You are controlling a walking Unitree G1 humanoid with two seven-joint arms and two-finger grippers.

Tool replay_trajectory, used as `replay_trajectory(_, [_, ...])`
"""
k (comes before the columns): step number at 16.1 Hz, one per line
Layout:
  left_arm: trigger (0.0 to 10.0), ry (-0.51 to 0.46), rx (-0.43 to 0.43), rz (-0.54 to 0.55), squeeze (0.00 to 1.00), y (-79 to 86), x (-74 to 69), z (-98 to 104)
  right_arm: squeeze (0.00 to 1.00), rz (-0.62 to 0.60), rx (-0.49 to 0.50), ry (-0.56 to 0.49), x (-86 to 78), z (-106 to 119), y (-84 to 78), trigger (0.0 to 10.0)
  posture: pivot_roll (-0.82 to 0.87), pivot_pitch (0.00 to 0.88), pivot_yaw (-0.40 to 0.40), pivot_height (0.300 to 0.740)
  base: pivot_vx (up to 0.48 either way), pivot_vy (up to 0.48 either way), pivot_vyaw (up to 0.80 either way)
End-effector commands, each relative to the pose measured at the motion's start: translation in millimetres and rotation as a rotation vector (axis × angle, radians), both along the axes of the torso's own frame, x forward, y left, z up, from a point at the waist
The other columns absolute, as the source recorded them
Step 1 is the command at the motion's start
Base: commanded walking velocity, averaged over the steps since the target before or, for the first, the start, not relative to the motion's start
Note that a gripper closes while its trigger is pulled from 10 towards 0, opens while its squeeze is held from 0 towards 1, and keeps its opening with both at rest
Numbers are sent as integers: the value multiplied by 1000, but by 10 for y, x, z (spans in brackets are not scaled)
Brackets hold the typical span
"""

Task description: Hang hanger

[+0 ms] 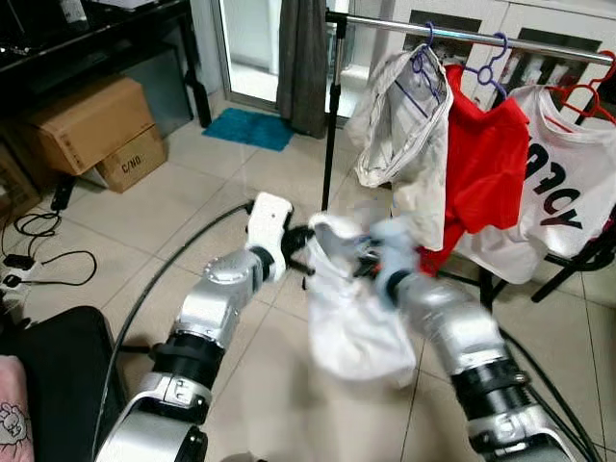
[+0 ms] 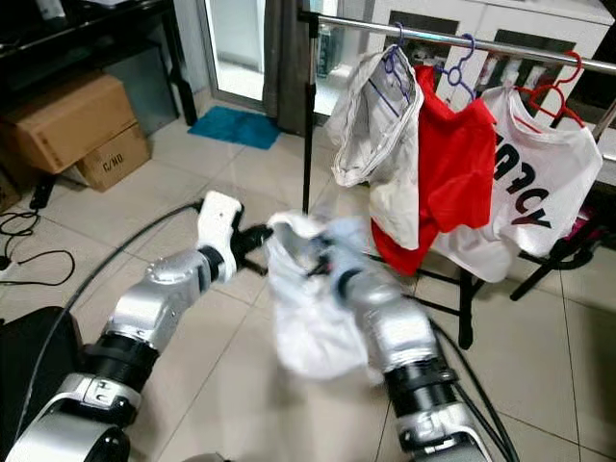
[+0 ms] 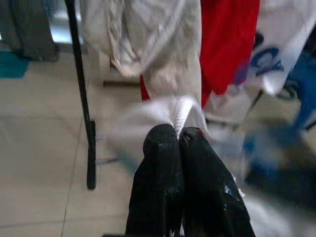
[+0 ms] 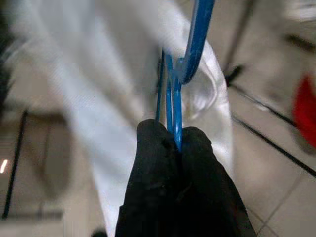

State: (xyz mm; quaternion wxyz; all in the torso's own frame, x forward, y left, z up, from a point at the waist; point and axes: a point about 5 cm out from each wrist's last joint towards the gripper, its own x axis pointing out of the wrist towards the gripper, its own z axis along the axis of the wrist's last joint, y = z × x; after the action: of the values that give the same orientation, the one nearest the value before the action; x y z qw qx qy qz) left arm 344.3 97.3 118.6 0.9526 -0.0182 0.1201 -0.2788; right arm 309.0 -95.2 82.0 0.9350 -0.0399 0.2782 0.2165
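Right wrist view shows the right claw (image 4: 174, 140) pinching the blue hanger (image 4: 190, 47) at the stem just below its hook, fingers pressed tight on the thin plastic. The white garment (image 1: 351, 313) drapes from that hanger and hangs between the two arms, near the robot and low, well below the clothes rail (image 1: 472, 37) at the far right. The left claw (image 3: 178, 140) is pressed together on a fold of the same white cloth, at what looks like its collar edge.

The step in hand seems to be carrying the loaded hanger up to the rail. To do it well, the right claw should keep its grip and hold the hook upright and open toward the rail, then lift above the bar before lowering on. A gap seems to lie left of the beige garment (image 1: 404, 135), near the rack's upright post (image 1: 332, 115); the red shirt (image 1: 486, 164) and the white printed shirt (image 1: 568, 183) crowd the right part. The left claw should only steady the cloth, since pulling could tilt the hanger or drag the garment off. Both eye views are blurred around the hands, so the hook's direction is uncertain.
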Motion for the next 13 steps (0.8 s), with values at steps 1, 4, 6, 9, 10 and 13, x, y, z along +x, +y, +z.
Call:
replay_trajectory(1, [0,-64,-13,39,0,62,73,152,0,43,-38,13,-49,-40,-36,10000,-101,0,-12,740,0,0,0])
replay_trajectory(4, [0,-69,87,202,0,389,193,146,0,152,-91,14,-144,-26,-165,10000,-112,0,-1,740,0,0,0])
replay_trajectory(6, [0,-63,179,262,0,577,219,114,0,197,-87,-16,-193,129,-323,10000,-117,0,3,740,0,0,0])
replay_trajectory(9, [0,-49,199,212,0,537,194,63,0,83,1,-109,-79,402,-492,10000,-118,0,6,740,0,0,0])
replay_trajectory(10, [0,-52,184,157,0,439,175,51,0,-15,37,-156,16,492,-532,10000,-118,0,7,740,0,0,0])
replay_trajectory(13, [0,-64,105,11,0,88,112,83,0,-205,33,-223,212,541,-545,10000,-111,0,5,740,0,0,0])
